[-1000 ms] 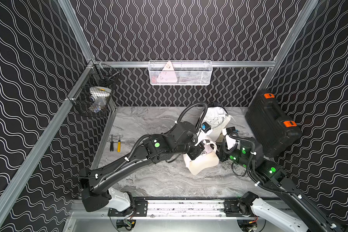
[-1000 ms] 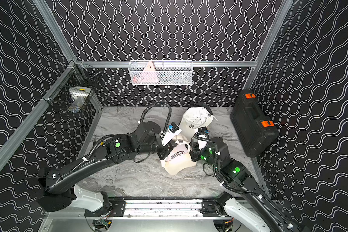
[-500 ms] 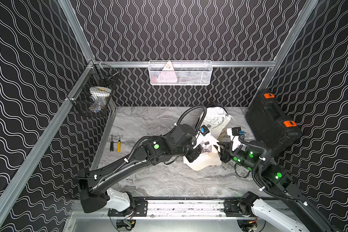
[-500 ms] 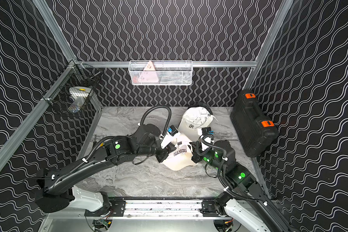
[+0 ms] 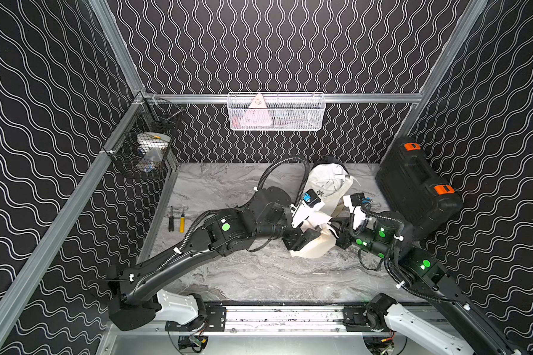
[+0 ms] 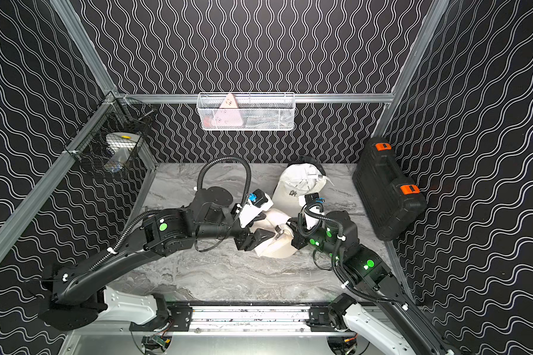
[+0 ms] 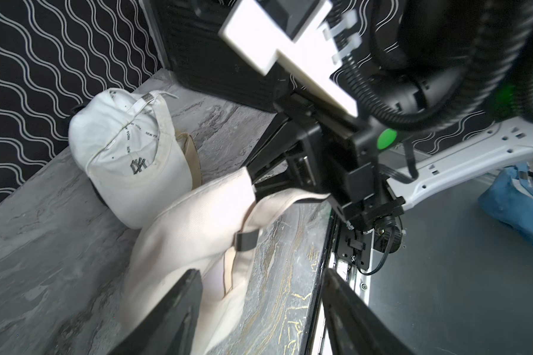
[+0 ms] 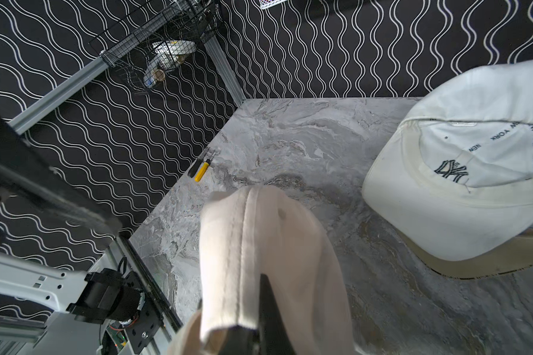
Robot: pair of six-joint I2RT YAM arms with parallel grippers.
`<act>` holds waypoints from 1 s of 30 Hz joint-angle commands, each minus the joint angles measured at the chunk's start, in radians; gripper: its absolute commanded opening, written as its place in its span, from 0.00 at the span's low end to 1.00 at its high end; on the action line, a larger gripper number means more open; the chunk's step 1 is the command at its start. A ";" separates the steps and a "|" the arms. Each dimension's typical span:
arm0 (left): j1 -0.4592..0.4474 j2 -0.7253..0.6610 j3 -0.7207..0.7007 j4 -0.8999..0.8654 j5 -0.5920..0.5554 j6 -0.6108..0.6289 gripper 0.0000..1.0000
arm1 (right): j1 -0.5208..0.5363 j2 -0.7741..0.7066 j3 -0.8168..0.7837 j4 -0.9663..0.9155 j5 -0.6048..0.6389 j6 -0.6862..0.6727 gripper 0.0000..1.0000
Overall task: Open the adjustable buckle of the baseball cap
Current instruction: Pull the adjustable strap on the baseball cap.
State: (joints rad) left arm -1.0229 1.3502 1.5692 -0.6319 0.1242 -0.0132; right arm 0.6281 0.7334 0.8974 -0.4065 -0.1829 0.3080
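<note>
A cream cap is held up above the marbled surface, near a black case. Its fabric is pinched by the clenched right end effector on the side toward the case. On the side away from the case, the left end effector is seen released, grasping nothing; a second ago it was clenched. A white cap lies on the surface behind the cream one, apart from it. Two screwdrivers lie well apart from the case.
</note>
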 commanded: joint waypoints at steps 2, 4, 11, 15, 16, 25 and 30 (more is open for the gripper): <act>-0.022 0.025 0.014 0.050 0.025 0.046 0.67 | 0.001 0.015 0.012 0.015 -0.028 0.031 0.00; -0.031 0.040 0.016 0.049 0.009 0.059 0.67 | 0.001 0.019 0.014 0.015 -0.038 0.037 0.00; -0.045 0.069 0.006 0.094 -0.042 0.082 0.66 | 0.001 0.023 0.008 0.037 -0.073 0.058 0.00; -0.045 0.079 -0.004 0.137 -0.077 0.084 0.61 | 0.001 0.021 0.006 0.043 -0.098 0.066 0.00; -0.045 0.082 -0.005 0.144 -0.083 0.085 0.60 | 0.001 0.021 0.006 0.044 -0.101 0.068 0.00; -0.045 0.121 0.005 0.164 -0.065 0.085 0.45 | 0.001 0.008 0.009 0.041 -0.111 0.074 0.00; -0.045 0.119 0.002 0.166 -0.065 0.084 0.27 | 0.001 0.005 0.012 0.037 -0.109 0.072 0.00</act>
State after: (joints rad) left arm -1.0668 1.4689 1.5650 -0.4919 0.0486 0.0582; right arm 0.6281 0.7406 0.8997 -0.4061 -0.2779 0.3744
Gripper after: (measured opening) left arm 0.290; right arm 0.056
